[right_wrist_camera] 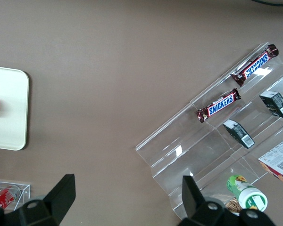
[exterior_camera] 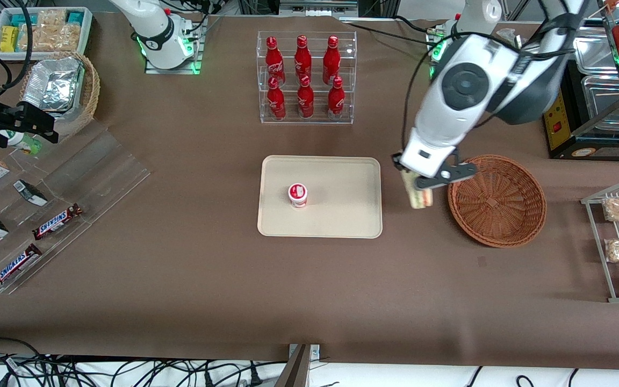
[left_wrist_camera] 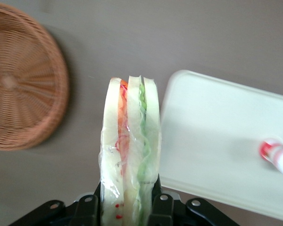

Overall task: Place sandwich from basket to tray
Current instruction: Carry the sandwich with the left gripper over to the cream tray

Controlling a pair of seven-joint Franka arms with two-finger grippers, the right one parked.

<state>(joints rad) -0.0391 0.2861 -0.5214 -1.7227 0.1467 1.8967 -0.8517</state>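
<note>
3 views recorded. Front view: the end effector [exterior_camera: 422,185] hangs above bare bench [exterior_camera: 309,290], between the tray [exterior_camera: 342,172] and the basket [exterior_camera: 497,200], with the sandwich [exterior_camera: 418,196] hanging below it, clear of both. The basket holds nothing. A small white-and-red cup [exterior_camera: 297,195] stands on the tray. Only this view shows the whole rack with 6 red bottles [exterior_camera: 304,75], farther from the camera than the tray.

Left wrist view adds the grip detail that the front view lacks: the 2 black fingers [left_wrist_camera: 160,207] press on the 2 bread faces of the sandwich [left_wrist_camera: 130,150], pinching the wedge on edge, with red and green filling layers showing under clear wrap. Basket [left_wrist_camera: 23,94] and tray [left_wrist_camera: 217,146] lie to either side of the sandwich; the cup [left_wrist_camera: 277,157] is at the frame edge.

Right wrist view shows 2 Snickers bars [right_wrist_camera: 218,105] on the clear acrylic shelves [right_wrist_camera: 193,150], toward the parked arm's end of the bench, plus a tray corner [right_wrist_camera: 14,117].
</note>
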